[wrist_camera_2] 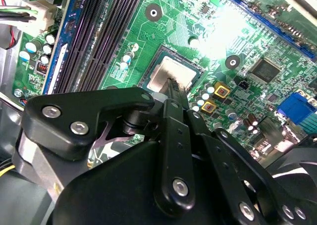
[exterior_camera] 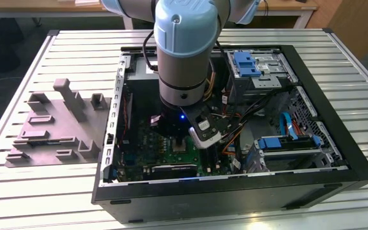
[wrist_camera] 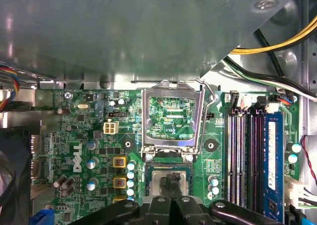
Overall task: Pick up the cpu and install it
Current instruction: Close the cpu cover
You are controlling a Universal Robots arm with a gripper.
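Exterior view: the arm [exterior_camera: 184, 57] reaches down into the open computer case [exterior_camera: 337, 143] on the slatted table [exterior_camera: 75, 43]. The claw [exterior_camera: 182, 142] hangs low over the green board [exterior_camera: 171, 155]. A grey tray [exterior_camera: 50, 139] lies beside the case, at the exterior view's left.

Second wrist view: the cpu [wrist_camera_2: 166, 71] lies flat in its socket [wrist_camera_2: 157, 52]. The claw's tips are pressed together with nothing between them, right over the middle of the cpu (I cannot tell if they touch it).

First wrist view: the socket's metal frame [wrist_camera: 171, 118] stands flipped up. The cpu sits in the socket just beside it, with the claw over it. Long memory slots [wrist_camera: 242, 155] run near the socket.
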